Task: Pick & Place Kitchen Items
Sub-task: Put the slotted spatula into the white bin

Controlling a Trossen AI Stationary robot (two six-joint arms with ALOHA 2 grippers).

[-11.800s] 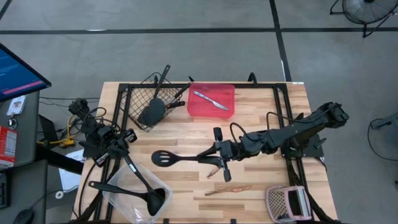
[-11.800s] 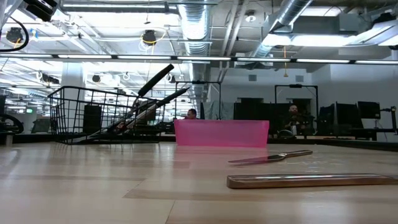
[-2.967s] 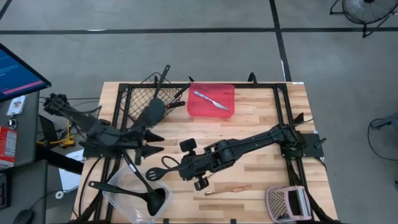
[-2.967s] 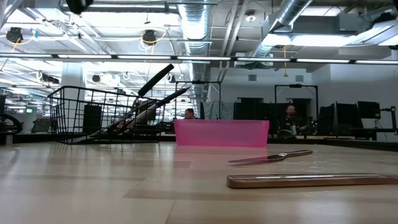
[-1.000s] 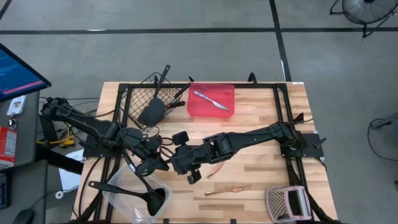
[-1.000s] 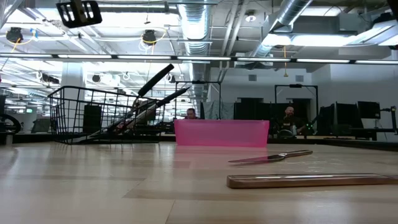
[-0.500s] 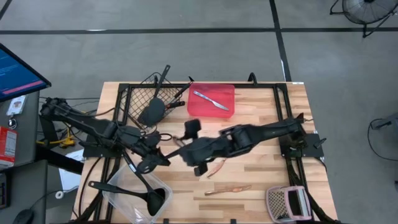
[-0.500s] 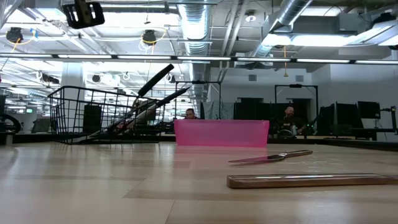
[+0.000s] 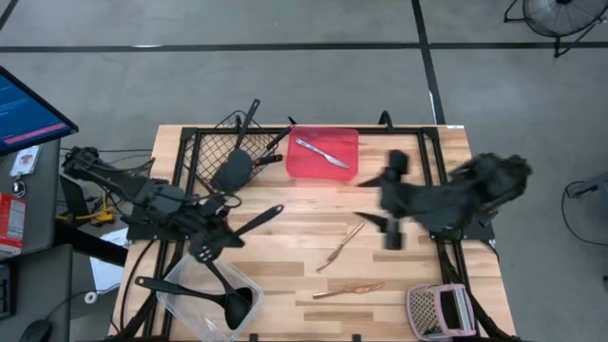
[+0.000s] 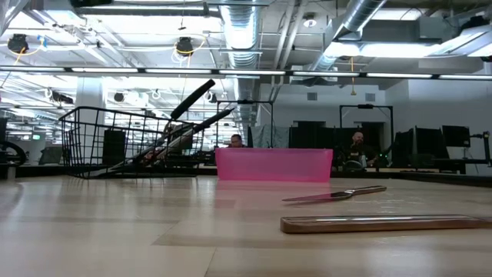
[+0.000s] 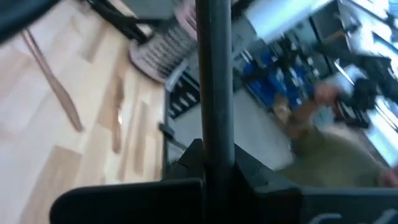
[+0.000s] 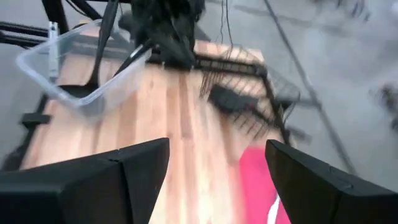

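Sorting, partly done, on the pale wooden worktop [image 9: 399,275]: the left end effector [image 9: 211,239], at about nine o'clock, is clamped on the handle of a black slotted plastic spatula [image 9: 249,223], which it holds above the boards between the black wire basket [image 9: 202,157] and the clear plastic tub [image 9: 190,304]. The left wrist view confirms it, with the dark handle rising straight out of the closed fingers. The right end effector [image 9: 391,230], fingers spread and holding nothing, hangs at three o'clock beside its own base, well apart from any utensil.

Already put away, by the look of things: a black spatula and one or two dark long-handled tools [image 9: 236,163] leaning in the wire basket at eleven o'clock, a slim silver metal knife [image 9: 321,152] lying in the red plastic tray [image 9: 347,169] at twelve o'clock, and a black ladle and another black long-handled utensil [image 9: 223,290] in the tub at seven o'clock.

Left to do, I judge: the spatula in hand needs a container, and two thin copper-tan knives lie loose on the boards, one [image 9: 340,245] near the centre, the other [image 9: 348,288] at about five o'clock. A pinkish mesh item with a white part [image 9: 437,311] sits at the five o'clock corner.
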